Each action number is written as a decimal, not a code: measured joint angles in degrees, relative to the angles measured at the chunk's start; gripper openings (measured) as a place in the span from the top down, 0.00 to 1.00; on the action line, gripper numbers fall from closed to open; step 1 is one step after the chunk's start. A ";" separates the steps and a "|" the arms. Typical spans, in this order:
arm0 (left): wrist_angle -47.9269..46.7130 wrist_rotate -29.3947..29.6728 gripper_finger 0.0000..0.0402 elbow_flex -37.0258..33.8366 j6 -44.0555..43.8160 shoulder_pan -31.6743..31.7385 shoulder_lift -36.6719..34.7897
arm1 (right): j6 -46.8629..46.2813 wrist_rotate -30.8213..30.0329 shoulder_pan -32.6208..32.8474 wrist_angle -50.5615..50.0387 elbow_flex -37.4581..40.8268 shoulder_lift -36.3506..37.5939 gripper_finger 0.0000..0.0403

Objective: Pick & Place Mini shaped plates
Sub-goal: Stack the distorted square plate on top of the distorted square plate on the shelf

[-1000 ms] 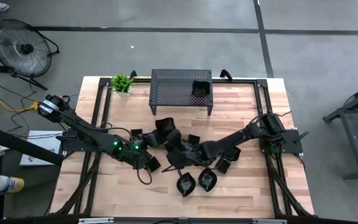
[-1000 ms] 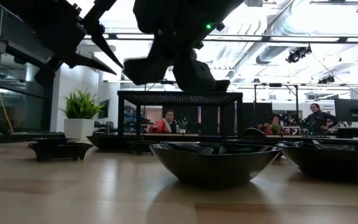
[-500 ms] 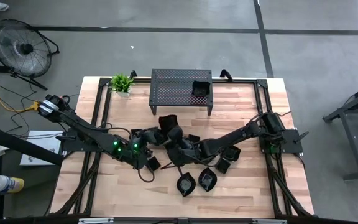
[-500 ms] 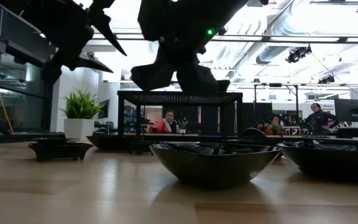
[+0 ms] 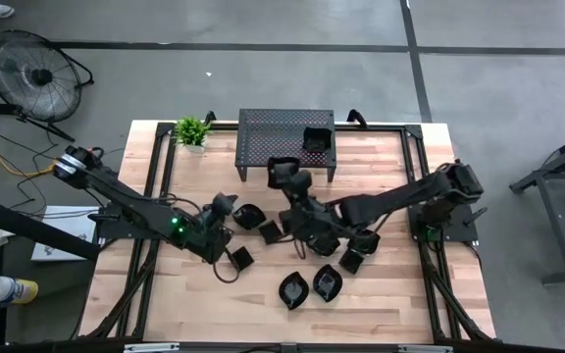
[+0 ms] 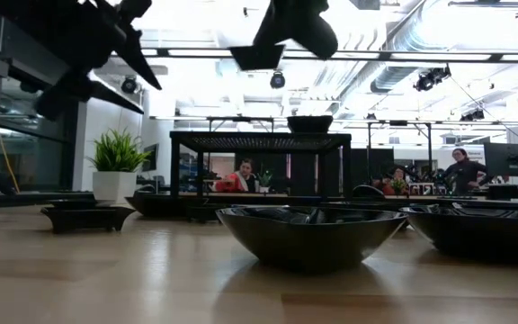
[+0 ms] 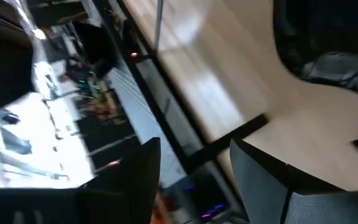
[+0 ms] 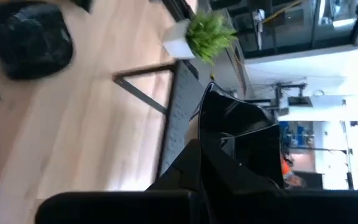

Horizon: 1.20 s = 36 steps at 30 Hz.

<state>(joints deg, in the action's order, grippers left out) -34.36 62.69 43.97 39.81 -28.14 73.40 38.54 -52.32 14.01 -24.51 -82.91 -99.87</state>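
Observation:
My right gripper (image 5: 288,182) hangs in mid-air just in front of the black perforated stand (image 5: 263,137), shut on a square mini plate (image 5: 282,169). Its wrist view shows this square plate (image 8: 241,130) sticking out past the fingers. Another square plate (image 5: 317,137) sits on the stand's top. My left gripper (image 5: 226,206) is open above the table's middle left, beside a roundish plate (image 5: 249,216), and touches nothing. Several more glossy black plates lie flat on the wood, among them two leaf-shaped ones (image 5: 293,290) near the front. My right gripper pinches the square plate by one edge of its rim (image 8: 219,149) between its two fingers. The fingers come from the table's right, slanting slightly down. The plate is lifted clear of the table and stands tilted on edge beyond the fingertips (image 8: 194,163).
A small potted plant (image 5: 192,130) stands at the far left corner, left of the stand. A black metal frame (image 5: 155,176) runs along the table's edges. Bare wood lies along the near left of the table (image 5: 165,294).
My right gripper has risen and gone toward the table's far edge and the stand, carrying the square plate up clear of the other plates and rolling somewhat. My left gripper has rolled, drawn back a little toward the left, and its fingers have spread wider.

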 joint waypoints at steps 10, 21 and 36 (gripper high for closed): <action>-2.71 -6.13 0.53 -3.33 -14.41 0.02 -9.85 | -6.99 3.95 -4.80 -9.61 0.13 7.40 1.00; 8.09 -8.01 0.53 -14.74 -18.50 0.00 -19.75 | -9.86 13.06 -12.93 -13.61 0.26 9.77 1.00; 14.88 -10.55 0.53 -19.43 -20.54 0.02 -21.06 | -10.07 21.27 -24.33 -16.67 0.26 9.77 1.00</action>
<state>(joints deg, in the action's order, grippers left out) -19.49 52.13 24.53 19.27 -28.12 52.34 28.46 -31.05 -10.32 -41.18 -82.65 -90.11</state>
